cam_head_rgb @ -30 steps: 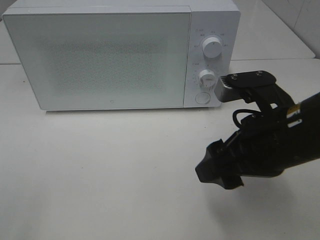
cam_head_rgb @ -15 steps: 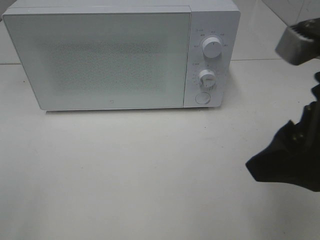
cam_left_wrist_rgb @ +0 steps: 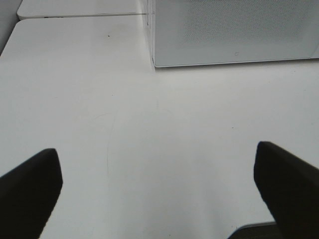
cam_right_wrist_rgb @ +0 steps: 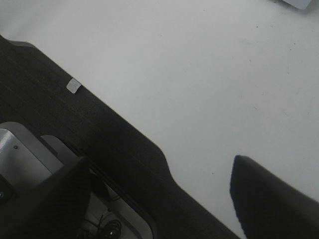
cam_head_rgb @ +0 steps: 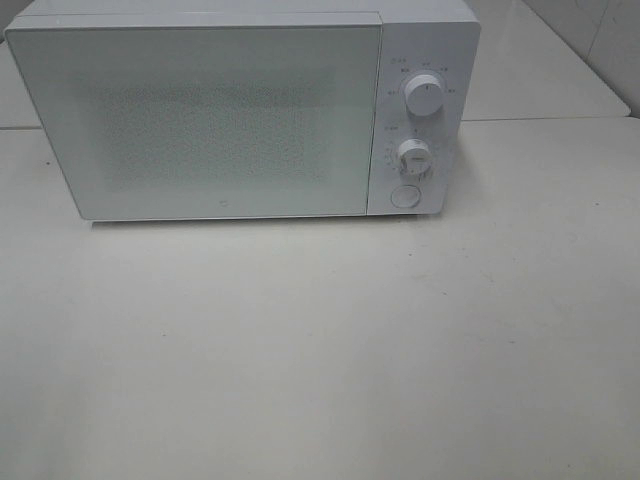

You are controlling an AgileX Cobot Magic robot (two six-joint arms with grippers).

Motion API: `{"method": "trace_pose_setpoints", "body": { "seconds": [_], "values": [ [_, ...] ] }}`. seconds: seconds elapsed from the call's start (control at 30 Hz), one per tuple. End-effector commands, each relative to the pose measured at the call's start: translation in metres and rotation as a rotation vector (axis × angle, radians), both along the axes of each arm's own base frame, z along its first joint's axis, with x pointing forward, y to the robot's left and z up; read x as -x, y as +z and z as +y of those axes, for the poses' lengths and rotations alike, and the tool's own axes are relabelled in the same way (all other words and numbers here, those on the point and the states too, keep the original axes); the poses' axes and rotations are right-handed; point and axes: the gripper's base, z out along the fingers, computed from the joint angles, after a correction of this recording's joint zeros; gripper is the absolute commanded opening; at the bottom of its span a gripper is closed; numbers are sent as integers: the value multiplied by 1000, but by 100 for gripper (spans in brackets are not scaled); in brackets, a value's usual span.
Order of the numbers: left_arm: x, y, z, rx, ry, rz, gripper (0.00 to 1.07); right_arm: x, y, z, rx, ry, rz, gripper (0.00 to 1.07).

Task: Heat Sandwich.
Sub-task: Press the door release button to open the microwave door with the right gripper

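On the table (cam_head_rgb: 300, 360): one microwave (cam_head_rgb: 200, 120), two knobs (cam_head_rgb: 424, 97) (cam_head_rgb: 413, 157) | left claw (cam_left_wrist_rgb: 158, 194) spread | right claw (cam_right_wrist_rgb: 162, 199) spread

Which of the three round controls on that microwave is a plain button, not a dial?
The bottom button, below the upper dial and lower dial: flat, with no pointer or scale marks.

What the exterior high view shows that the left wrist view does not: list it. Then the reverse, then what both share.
Only the exterior high view: the microwave's control panel, with its upper knob, lower knob and round button. No arm is in it.
Only the left wrist view: the left gripper, jaws wide apart with nothing between them, above the table.
Both: the white table and the microwave's speckled door.
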Motion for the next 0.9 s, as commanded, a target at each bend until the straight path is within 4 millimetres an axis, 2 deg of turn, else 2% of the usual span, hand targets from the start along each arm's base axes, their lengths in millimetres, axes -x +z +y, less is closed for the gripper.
{"method": "trace_pose_setpoints", "body": {
  "seconds": [0.03, 0.13, 0.33, 0.43, 0.67, 0.83, 0.9],
  "values": [
    [4, -1, -1, 16, 0, -26, 101, 12, 3, -14, 8, -41, -26, 75],
    [4, -1, -1, 16, 0, -26, 101, 23, 7, -28, -13, -144, -94, 75],
    [4, -1, -1, 16, 0, -26, 101, 41, 9, -43, -38, -279, -186, 75],
    [4, -1, -1, 16, 0, -26, 101, 56, 10, -55, -61, -423, -270, 75],
    [4, -1, -1, 16, 0, -26, 101, 75, 10, -67, -74, -591, -378, 75],
    [4, -1, -1, 16, 0, -26, 101, 83, -3, -67, -74, -665, -406, 75],
    [4, -1, -1, 16, 0, -26, 101, 85, -17, -66, -65, -708, -402, 75]
  ]
}}
